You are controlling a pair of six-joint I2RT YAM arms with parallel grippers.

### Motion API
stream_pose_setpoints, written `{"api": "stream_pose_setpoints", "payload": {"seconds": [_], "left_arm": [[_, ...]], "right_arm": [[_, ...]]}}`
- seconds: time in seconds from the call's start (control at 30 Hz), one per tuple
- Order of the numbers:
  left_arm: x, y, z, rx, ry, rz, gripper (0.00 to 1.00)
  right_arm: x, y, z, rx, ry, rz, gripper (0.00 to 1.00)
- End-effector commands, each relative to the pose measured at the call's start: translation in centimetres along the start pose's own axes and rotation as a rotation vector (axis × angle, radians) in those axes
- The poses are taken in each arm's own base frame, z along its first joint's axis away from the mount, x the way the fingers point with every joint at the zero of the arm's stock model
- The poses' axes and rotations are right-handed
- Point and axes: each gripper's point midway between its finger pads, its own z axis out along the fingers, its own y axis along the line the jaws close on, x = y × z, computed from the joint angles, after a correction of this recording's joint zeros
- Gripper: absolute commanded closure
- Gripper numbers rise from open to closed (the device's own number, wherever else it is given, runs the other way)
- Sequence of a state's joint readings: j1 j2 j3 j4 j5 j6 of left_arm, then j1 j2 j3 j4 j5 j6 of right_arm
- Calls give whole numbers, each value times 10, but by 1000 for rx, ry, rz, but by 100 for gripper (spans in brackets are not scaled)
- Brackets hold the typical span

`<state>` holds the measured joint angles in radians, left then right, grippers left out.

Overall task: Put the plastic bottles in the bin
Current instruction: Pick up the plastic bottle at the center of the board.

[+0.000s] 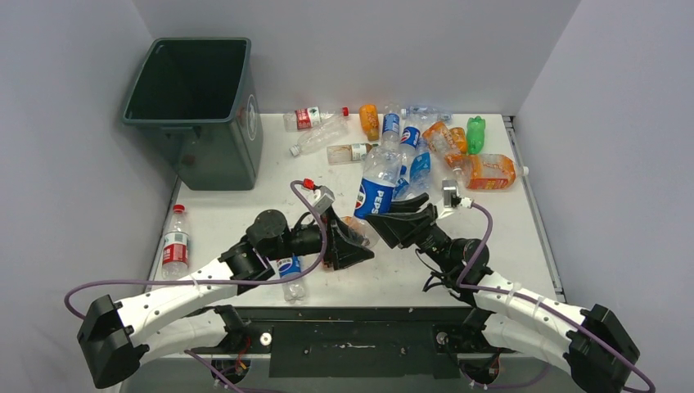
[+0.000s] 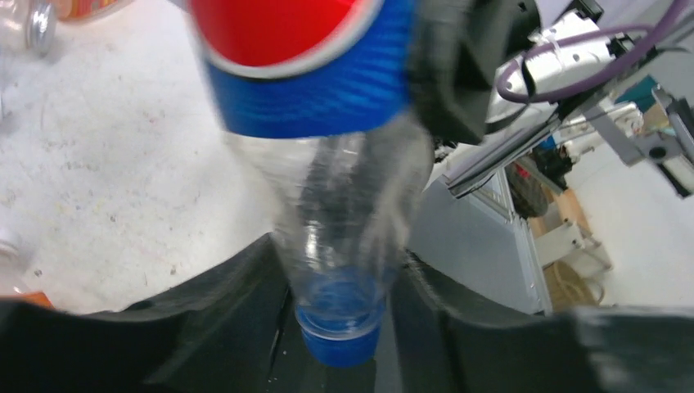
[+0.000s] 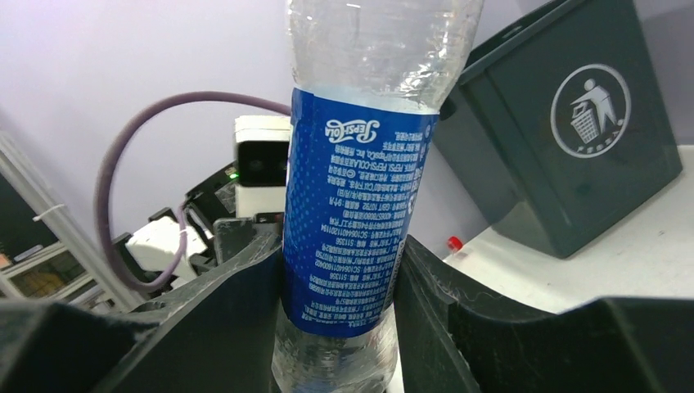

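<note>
One blue-labelled bottle (image 1: 378,184) is pinched at its label by the right gripper (image 3: 337,270) and at its neck by the left gripper (image 2: 340,278), while the other bottles (image 1: 488,171) are left scattered on the table (image 1: 237,217) and none is seen in the bin (image 1: 143,106).

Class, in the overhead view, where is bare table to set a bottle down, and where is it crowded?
Bare: between the bin and the left gripper; between the orange bottle and the right arm. Crowded: the far bottle pile.
</note>
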<state>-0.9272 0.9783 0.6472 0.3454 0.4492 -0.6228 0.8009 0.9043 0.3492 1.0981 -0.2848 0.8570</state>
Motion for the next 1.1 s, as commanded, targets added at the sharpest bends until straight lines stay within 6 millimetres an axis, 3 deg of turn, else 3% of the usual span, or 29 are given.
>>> {"api": "stream_pose_setpoints", "payload": {"seconds": [0.0,0.03,0.07,0.1,0.13,0.17,0.2,0.3,0.5,0.53,0.6,0.67,0.77,0.93,1.07], "left_arm": [[-31,-30,2,98,-76,68,67],[-31,-32,1,102,-78,76,78],[-31,-32,0,99,-79,87,90],[-32,-31,-2,86,-78,99,100],[-33,-28,-4,64,-75,117,100],[-36,-26,-8,34,-74,138,100],[-39,-23,-12,-3,-73,167,100],[-58,-10,-31,-157,-85,287,100],[-93,32,-87,-540,32,666,100],[-88,41,-95,-575,109,738,100],[-71,54,-103,-563,293,952,100],[-53,62,-107,-538,441,1199,100],[-51,72,-108,-632,567,1544,100],[-71,63,-94,-711,606,1991,100],[-97,45,-84,-764,507,2138,100]], "right_arm": [[-25,25,9,-74,-74,-55,64],[-25,24,8,-65,-67,-55,58],[-24,23,8,-53,-58,-53,47],[-23,22,8,-38,-44,-55,29],[-22,21,9,-17,-19,-64,10],[-24,21,9,2,-1,-83,4],[-25,19,8,37,26,-103,10],[-44,22,-1,139,78,-208,10],[-108,56,-26,274,133,-454,11],[-121,64,-29,294,139,-483,10],[-127,62,-33,351,191,-508,10],[-125,57,-35,396,243,-509,10],[-115,50,-35,419,321,-500,10],[-84,37,-29,423,491,-462,10],[-45,19,-36,421,675,-418,10]]}}
